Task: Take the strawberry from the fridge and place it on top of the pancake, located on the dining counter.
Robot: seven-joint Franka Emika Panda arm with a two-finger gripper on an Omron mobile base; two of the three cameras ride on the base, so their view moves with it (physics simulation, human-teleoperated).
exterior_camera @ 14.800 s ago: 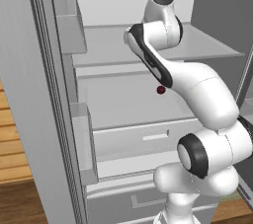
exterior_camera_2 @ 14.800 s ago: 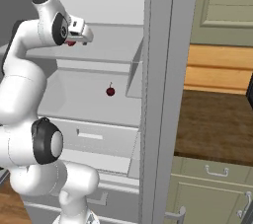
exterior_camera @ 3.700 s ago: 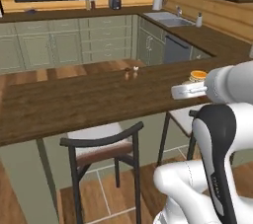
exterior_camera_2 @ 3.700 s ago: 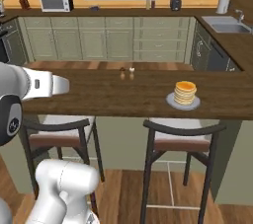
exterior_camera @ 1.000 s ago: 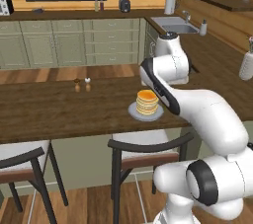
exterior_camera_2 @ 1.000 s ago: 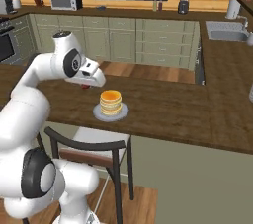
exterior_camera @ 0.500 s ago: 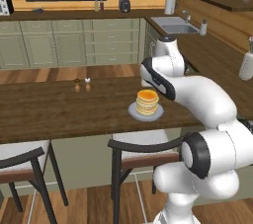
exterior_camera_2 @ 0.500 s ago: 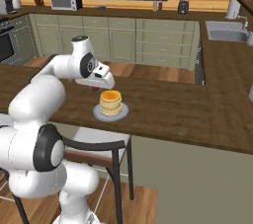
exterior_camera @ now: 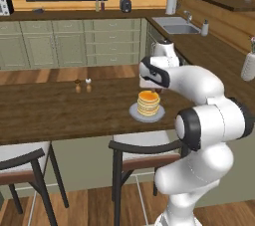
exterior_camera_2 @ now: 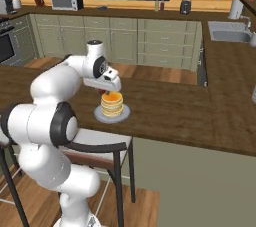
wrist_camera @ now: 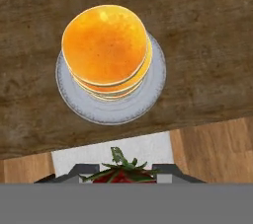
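Observation:
The pancake [exterior_camera: 148, 102] [exterior_camera_2: 112, 103] [wrist_camera: 105, 44] is a golden stack on a small grey plate [exterior_camera: 134, 115] [exterior_camera_2: 98, 116] [wrist_camera: 149, 94], standing on the dark wood dining counter [exterior_camera: 55, 113] [exterior_camera_2: 175, 111] [wrist_camera: 202, 30]. My gripper [exterior_camera: 156, 89] [exterior_camera_2: 105, 90] [wrist_camera: 120, 174] hovers close above the stack, slightly off to one side. It is shut on the strawberry [exterior_camera_2: 103, 91] [wrist_camera: 118, 171], whose red flesh and green leaves show between the fingertips [wrist_camera: 169, 170]. In the hand view the stack lies ahead of the fingertips, not straight under them. The fridge is out of view.
Two small shakers [exterior_camera: 82, 85] stand on the counter left of the plate. Dark-framed stools [exterior_camera: 144, 146] [exterior_camera_2: 97, 141] sit at the counter's near edge, and another stool [exterior_camera: 20, 158] is at the far left. A sink [exterior_camera_2: 229, 34] lies in the right-hand counter.
The arm has swung in toward the pancake stack, carrying the strawberry from beside the plate to just above it. The pancake and plate have not moved.

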